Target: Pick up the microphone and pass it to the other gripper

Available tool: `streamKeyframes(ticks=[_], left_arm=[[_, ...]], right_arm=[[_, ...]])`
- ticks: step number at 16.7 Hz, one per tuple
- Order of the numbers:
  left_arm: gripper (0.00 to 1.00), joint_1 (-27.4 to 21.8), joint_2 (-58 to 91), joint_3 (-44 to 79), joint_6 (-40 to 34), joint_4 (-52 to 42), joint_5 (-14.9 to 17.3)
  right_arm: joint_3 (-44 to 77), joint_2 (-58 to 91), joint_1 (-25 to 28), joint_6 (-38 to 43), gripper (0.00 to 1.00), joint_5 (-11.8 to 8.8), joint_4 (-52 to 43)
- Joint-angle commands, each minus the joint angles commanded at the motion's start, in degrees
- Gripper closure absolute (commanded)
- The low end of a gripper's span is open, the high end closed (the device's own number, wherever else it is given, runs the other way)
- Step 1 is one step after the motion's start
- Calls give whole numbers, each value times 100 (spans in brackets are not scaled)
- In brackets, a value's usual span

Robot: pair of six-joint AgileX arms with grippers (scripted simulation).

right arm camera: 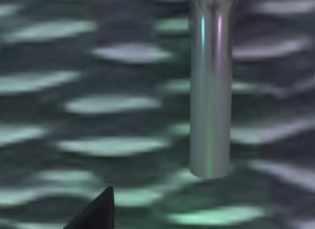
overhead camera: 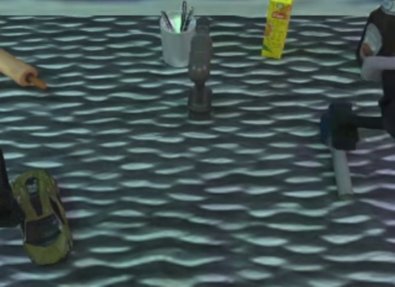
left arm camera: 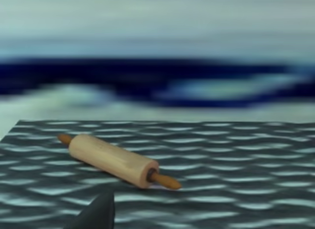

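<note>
The microphone lies flat on the table near the right edge, its dark blue head (overhead camera: 340, 123) toward the back and its light grey handle (overhead camera: 341, 173) toward the front. My right gripper (overhead camera: 365, 121) is just right of the head and open, with nothing between its fingers. The right wrist view shows the handle (right arm camera: 209, 91) ahead and one black finger (right arm camera: 98, 212) well apart from it. The other gripper, my left one (overhead camera: 5, 203), is parked at the table's left edge, with a single finger (left arm camera: 98, 214) showing and open space beside it.
A wooden rolling pin (overhead camera: 18, 68) lies at the back left, also in the left wrist view (left arm camera: 115, 160). An olive toy car (overhead camera: 42, 216) sits front left. A white cup of pens (overhead camera: 177, 40), a dark grey mill (overhead camera: 200, 71) and a yellow carton (overhead camera: 278, 24) stand at the back.
</note>
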Motion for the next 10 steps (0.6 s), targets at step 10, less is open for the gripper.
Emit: streamKeyframes(ticks=[10], left_arm=[[0,0,0,0,0,0,0]], right_arm=[[751,1117,190,217,0,56,-720]])
